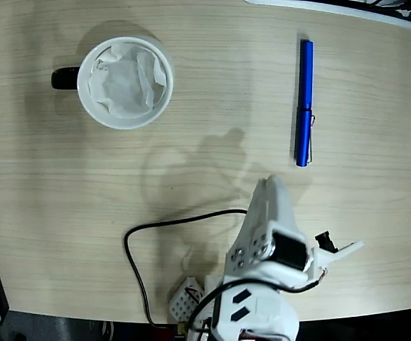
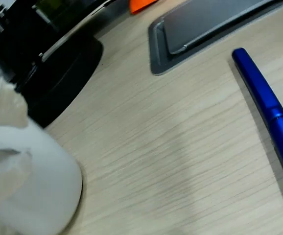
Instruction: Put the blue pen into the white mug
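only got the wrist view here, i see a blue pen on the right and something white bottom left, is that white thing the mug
Observer: Yes. The fixed view shows the white mug whole, lined with crumpled white paper.
Operator: where's its handle
Observer: The black handle sticks out on the mug's left in the fixed view.
Operator: is the pen free
Observer: The blue pen lies flat on the table, well right of the mug, with the arm below it and nothing touching it.
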Tool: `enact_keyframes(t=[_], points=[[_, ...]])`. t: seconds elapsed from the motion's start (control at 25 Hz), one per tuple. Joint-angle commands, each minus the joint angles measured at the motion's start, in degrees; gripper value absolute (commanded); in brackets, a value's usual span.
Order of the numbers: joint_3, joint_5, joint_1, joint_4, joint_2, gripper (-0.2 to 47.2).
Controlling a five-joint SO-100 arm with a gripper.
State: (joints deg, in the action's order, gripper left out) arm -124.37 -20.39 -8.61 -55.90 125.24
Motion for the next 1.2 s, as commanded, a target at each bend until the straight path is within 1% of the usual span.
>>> enact_keyframes(t=[0.0,0.04,0.16,0.24,0.28,0.32,0.48,0.6,0.8,1.08,1.16], points=[[6.77,-6.24,-0.88,-1.58,-5.19,9.3],[8.44,-8.09,-0.88,-2.37,-7.65,9.8],[13.1,-13.71,-0.97,-4.92,-14.41,16.1],[15.47,-17.23,-1.05,-6.59,-18.28,19.4],[16.52,-18.81,-1.05,-7.12,-20.04,19.7],[17.31,-20.48,-1.05,-7.47,-21.8,21.0],[20.92,-27.07,-1.14,-9.4,-27.77,21.0],[23.99,-29.88,-1.58,-10.99,-31.46,20.8],[27.25,-34.98,-4.48,-10.99,-37.53,17.1],[31.38,-37.62,-8.35,-13.01,-45.18,17.3],[32.52,-37.62,-9.23,-13.01,-46.76,18.6]])
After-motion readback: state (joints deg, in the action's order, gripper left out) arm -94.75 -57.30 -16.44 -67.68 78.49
